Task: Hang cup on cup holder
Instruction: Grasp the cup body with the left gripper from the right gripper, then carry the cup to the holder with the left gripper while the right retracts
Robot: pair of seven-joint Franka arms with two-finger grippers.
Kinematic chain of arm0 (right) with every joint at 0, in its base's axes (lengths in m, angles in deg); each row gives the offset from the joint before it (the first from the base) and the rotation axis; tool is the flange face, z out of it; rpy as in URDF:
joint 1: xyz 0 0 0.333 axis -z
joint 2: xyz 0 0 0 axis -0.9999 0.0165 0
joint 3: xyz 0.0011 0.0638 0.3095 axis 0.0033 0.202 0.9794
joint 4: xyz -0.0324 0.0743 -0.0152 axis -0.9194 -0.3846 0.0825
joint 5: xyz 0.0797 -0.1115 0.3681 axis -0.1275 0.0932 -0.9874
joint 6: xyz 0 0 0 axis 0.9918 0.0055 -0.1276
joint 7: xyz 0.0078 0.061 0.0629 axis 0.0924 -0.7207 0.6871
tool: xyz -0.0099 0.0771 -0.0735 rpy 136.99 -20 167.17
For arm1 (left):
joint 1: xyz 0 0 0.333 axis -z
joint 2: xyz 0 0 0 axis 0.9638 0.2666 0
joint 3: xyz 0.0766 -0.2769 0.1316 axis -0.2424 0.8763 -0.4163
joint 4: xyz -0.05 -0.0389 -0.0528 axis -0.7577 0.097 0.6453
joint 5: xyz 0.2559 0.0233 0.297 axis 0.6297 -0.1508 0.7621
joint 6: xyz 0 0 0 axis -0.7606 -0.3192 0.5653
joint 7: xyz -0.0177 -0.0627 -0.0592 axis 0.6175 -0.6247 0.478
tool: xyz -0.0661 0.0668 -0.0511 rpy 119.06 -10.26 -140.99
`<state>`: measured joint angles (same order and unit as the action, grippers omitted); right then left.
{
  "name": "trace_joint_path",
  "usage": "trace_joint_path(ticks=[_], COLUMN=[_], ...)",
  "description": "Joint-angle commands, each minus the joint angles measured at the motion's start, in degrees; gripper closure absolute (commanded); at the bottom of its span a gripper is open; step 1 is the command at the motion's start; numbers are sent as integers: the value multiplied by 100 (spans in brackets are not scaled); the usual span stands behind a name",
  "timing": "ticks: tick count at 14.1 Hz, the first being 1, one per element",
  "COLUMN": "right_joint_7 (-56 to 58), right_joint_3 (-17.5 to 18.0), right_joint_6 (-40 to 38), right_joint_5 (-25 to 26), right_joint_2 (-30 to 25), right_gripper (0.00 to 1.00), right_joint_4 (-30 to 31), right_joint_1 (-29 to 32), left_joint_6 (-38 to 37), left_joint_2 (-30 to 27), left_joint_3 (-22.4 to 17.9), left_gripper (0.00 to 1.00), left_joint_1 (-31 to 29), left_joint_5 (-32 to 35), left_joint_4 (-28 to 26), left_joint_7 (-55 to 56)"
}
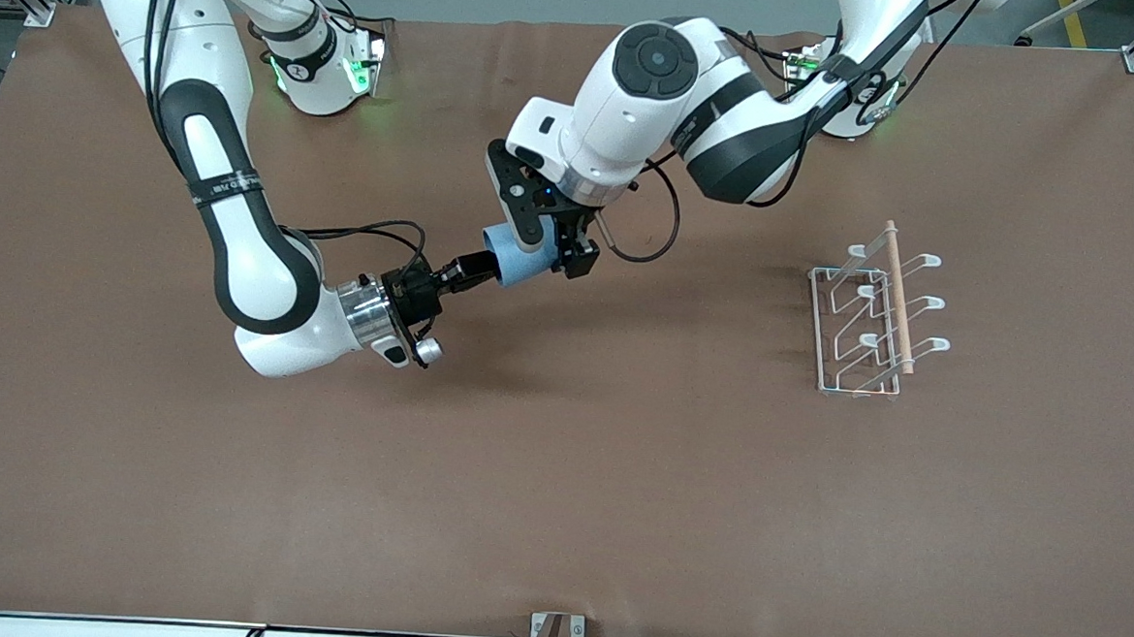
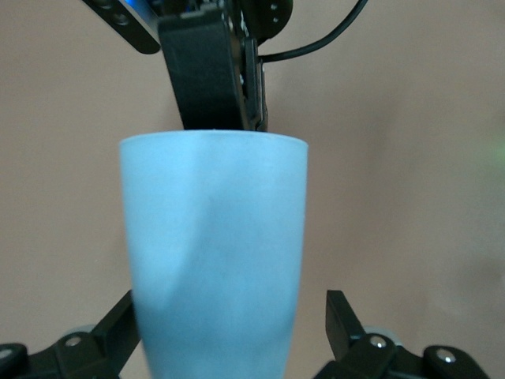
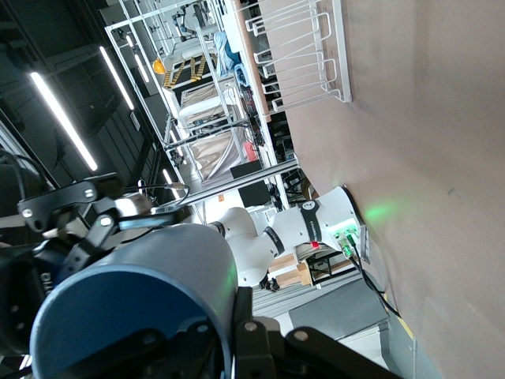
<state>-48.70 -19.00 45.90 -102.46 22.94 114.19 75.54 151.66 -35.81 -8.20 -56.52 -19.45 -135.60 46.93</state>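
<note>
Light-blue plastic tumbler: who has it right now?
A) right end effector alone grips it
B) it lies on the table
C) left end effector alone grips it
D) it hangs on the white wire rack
A: the right end effector is shut on the light-blue plastic tumbler's rim in mid-air, while the left end effector straddles it with fingers apart.

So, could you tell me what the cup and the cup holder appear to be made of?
The cup: likely plastic, matte light blue; in the left wrist view its wall glows slightly translucent. The cup holder: thin white wire, probably coated metal, bent into looped prongs, with a pale rod along the top that looks like unfinished wood.
</note>
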Motion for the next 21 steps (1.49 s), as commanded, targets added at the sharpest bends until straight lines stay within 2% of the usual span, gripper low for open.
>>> trace_joint_path(ticks=[1, 2, 6, 8, 9, 10, 11, 12, 15, 19, 21], right_joint_7=[32, 32, 49, 32, 23, 6, -12, -12, -12, -39, -39], right_joint_3=[45, 45, 36, 36, 45, 36, 28, 19, -121, -446, -675], right_joint_6=[-71, -115, -150, -150, -159, -150, -150, -150, -133, -80, 182], right_joint_5=[-142, -142, -142, -142, -142, -133, -133, -72, 25, 69, 654], right_joint_2=[-24, -24, -24, -24, -24, -24, -24, -50, -173, -585, -892], right_gripper=[97, 97, 96, 95, 88, 38, 6, 0, 0, 0, 0], right_joint_4=[5, 5, 5, 5, 5, -4, 5, 5, 40, 435, 689], right_joint_1=[42, 42, 42, 51, 51, 42, 34, 42, 60, 34, 16], left_joint_6=[136, 136, 136, 49, 5, -318, -686, -925, -1541, -1648, -1657], left_joint_2=[117, 143, 135, 21, -32, -146, -269, -322, -525, -525, -533], left_joint_3=[-10, -10, -19, -19, -10, -36, -54, -80, -248, -256, -256], left_gripper=[3, 13, 77, 81, 81, 81, 81, 81, 81, 79, 79], left_joint_1=[79, 79, 79, 18, -35, -35, -35, -53, -61, -473, -876], left_joint_5=[157, 201, 237, 577, 736, 764, 781, 973, 1975, 1995, 2029], left_joint_4=[114, 114, 123, 132, 123, 123, 132, 132, 132, 132, 141], left_joint_7=[-68, -68, -59, -59, -59, -50, -50, -50, -374, -822, -1470])
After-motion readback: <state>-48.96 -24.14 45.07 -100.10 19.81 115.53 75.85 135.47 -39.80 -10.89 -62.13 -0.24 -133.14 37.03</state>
